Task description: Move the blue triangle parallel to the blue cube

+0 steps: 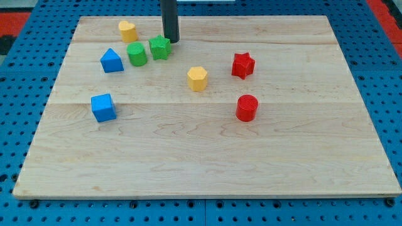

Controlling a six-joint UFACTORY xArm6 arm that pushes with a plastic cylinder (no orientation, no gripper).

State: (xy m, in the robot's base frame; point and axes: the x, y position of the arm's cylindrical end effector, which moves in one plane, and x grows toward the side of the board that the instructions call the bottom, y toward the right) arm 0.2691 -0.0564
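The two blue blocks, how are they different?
The blue triangle has a pointed top; the blue cube is flat-topped and boxy. The triangle sits nearer the view's top, right beside the green cylinder; the cube sits alone, lower down. The triangle is closer to my tip, which is by the green star. Both are the same blue and rest on the board.

Lighting bright and even, from above. The wooden board (pixel 207 150) shows no glare; grain reads clearly. Blocks cast only short, soft shadows at their bases, as under the red cylinder (pixel 247 108) and blue cube (pixel 103 107). Focus sharp across the frame. Slight softness and compression noise at the edges; no noticeable distortion.
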